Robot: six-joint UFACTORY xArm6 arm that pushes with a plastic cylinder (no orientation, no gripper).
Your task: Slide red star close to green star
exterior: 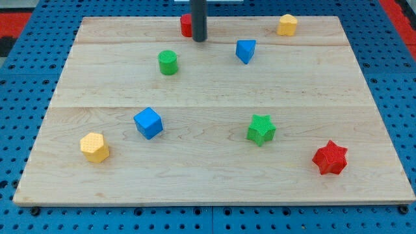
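The red star (330, 158) lies near the board's lower right corner. The green star (261, 129) lies up and to the left of it, about a hundred pixels away. My tip (199, 39) stands near the board's top edge, left of centre, far from both stars. It is right next to a red block (186, 25) that the rod partly hides.
A green cylinder (168, 62) and a blue triangular block (245, 51) lie below the tip, to its left and right. A yellow block (287, 25) is at the top right. A blue cube (148, 123) and a yellow hexagon (95, 147) lie at the lower left. The wooden board (208, 188) rests on blue pegboard.
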